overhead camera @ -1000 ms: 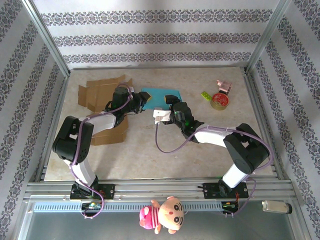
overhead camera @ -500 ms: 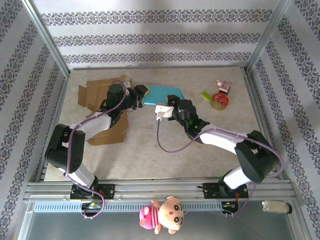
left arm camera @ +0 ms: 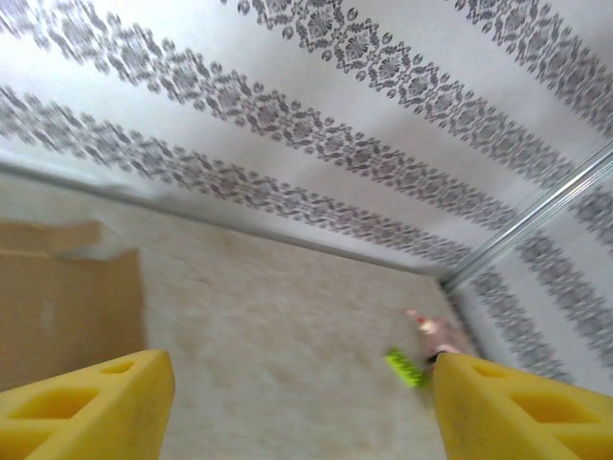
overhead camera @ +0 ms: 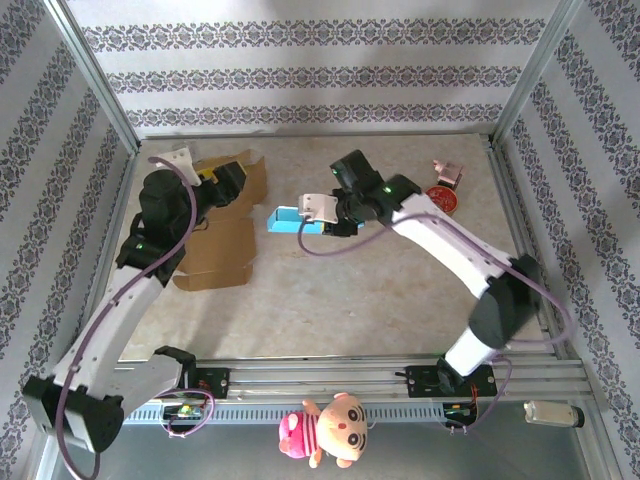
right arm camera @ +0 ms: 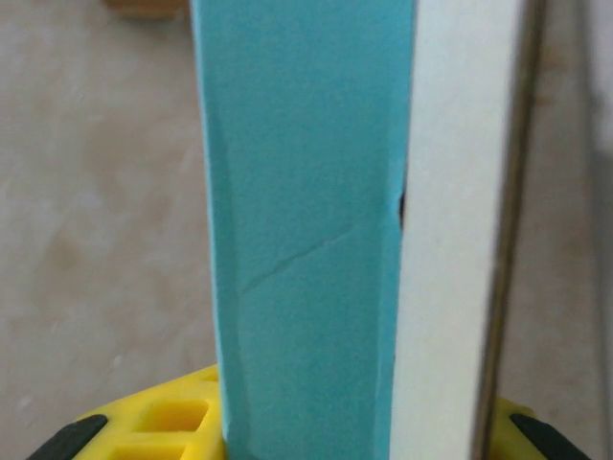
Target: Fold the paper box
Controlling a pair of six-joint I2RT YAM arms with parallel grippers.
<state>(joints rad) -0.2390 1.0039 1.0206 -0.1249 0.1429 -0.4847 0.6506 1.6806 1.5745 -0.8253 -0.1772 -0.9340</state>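
Pinches the paper box (right arm camera: 306, 220) edge-on in the right gripper (overhead camera: 322, 214), clamped onto a thin teal wall, mid-table near the brown cardboard (overhead camera: 215, 255). Holds the left gripper (left arm camera: 302, 407) spread and empty above that cardboard. Probably light, flimsy, quick to crease, faintly wrinkled already; best taken on a doubled wall near a fold, not mid-panel.

Looks like a lab's robot test cell: aluminium frame posts (overhead camera: 95, 70), wallpapered panel walls (overhead camera: 310, 60), a marbled bench (overhead camera: 330, 290), and a slotted mounting rail (overhead camera: 320, 378).
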